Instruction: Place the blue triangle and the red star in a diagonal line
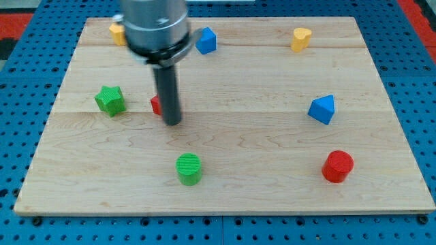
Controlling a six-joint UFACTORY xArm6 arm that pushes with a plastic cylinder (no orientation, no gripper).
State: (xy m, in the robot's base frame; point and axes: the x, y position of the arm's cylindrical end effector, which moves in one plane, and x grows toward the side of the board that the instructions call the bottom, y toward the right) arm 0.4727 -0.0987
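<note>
My tip is sitting against the red star, mostly hidden behind the rod; no pincer here. Next I'd be nudging it diagonal to the blue triangle.

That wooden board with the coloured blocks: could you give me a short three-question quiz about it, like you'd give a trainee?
1. True or false: my tip is touching the green cylinder.
2. Which block sits nearest the view's bottom right corner? A) red cylinder B) green star C) yellow block
3. Fill in: the small red block mostly hidden behind the rod lies to the view's ____ of the green star.

Key: 1 false, it stands apart, above the cylinder in the view; 2 A; 3 right.
</note>
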